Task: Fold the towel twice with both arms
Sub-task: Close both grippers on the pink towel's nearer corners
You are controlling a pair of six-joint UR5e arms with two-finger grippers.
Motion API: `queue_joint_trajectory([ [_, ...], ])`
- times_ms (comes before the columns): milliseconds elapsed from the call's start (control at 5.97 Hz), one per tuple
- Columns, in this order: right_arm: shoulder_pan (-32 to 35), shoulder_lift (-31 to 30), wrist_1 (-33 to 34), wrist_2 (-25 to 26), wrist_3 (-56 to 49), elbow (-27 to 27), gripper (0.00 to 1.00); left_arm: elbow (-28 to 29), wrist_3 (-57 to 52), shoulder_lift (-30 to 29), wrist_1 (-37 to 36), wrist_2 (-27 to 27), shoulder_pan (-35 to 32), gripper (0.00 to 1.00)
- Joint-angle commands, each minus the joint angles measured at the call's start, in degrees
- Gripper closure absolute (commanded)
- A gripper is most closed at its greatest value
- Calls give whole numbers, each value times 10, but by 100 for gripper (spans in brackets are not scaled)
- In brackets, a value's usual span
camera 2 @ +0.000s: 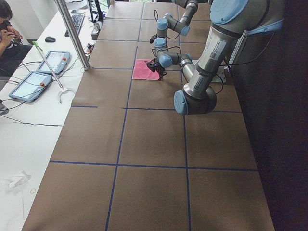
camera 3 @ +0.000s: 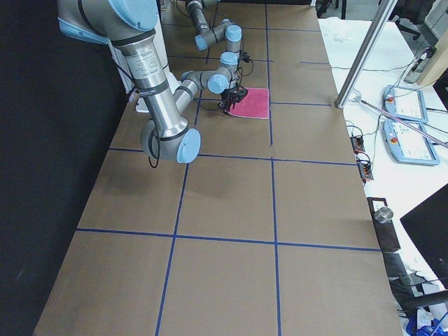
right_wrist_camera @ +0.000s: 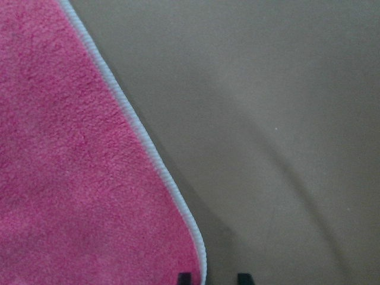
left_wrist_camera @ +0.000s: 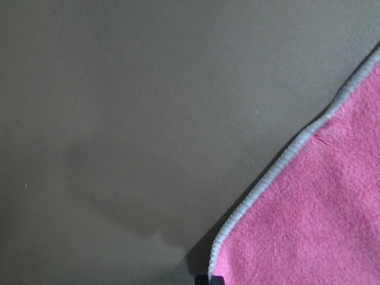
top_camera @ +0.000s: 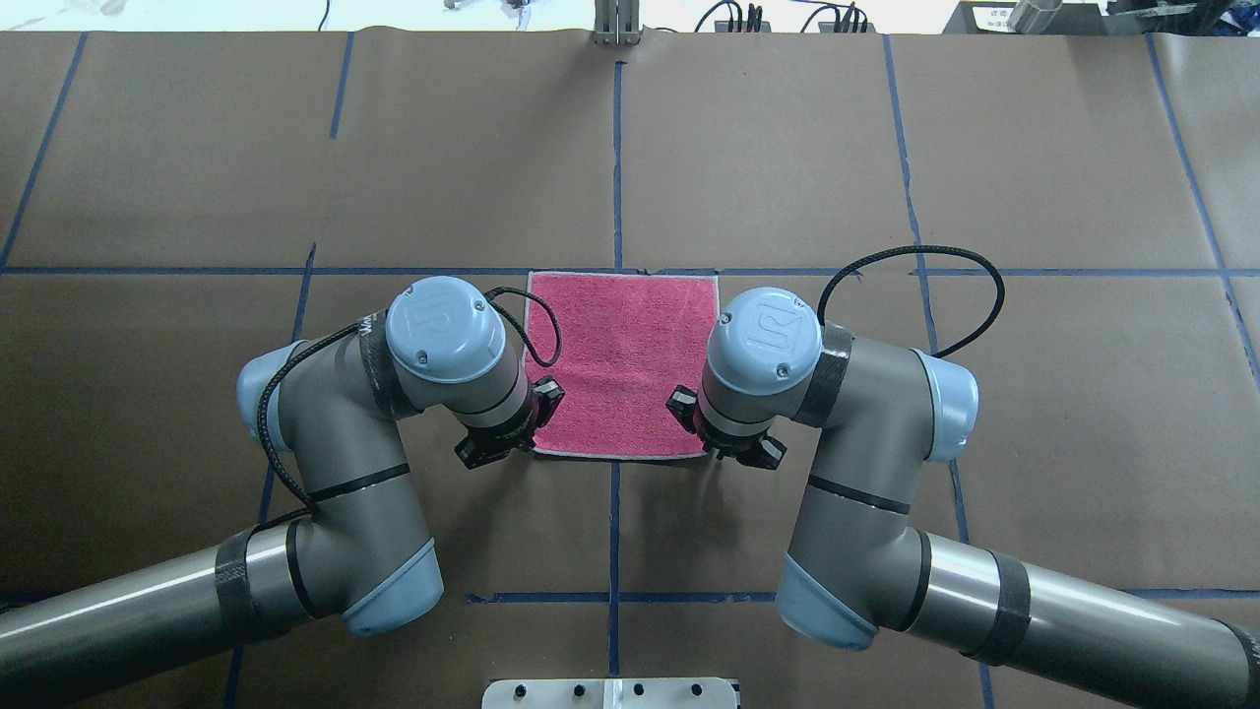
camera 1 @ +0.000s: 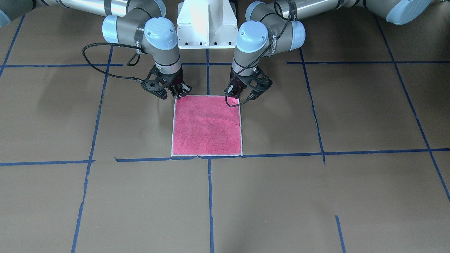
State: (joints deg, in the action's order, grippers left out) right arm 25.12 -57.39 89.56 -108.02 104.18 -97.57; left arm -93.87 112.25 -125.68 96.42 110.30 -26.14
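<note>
Counter (top_camera: 984, 148): brown, carries all items. Left arm (top_camera: 335, 473), right arm (top_camera: 866, 473): wrists lowered at the towel's two robot-side corners. Towel (top_camera: 620, 345): flat, pink face up, mid-counter. Right gripper (right_wrist_camera: 214, 278): narrowly open, fingertips straddling the corner's whitish border. Left gripper (camera 1: 242, 95): at the other corner, closed.

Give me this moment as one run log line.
stage: before first fold | towel: flat, pink up | left claw: at robot-side corner, closed | right claw: open, straddling other robot-side corner
</note>
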Motion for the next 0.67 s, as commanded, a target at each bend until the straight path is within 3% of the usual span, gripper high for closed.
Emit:
queue_joint_trajectory([
  [0, 0, 0, 0, -1, -1, 0, 95, 0, 0, 0, 0, 0, 0, 100],
  [503, 6, 2, 0, -3, 0, 0, 100, -2, 0, -1, -1, 0, -1, 100],
])
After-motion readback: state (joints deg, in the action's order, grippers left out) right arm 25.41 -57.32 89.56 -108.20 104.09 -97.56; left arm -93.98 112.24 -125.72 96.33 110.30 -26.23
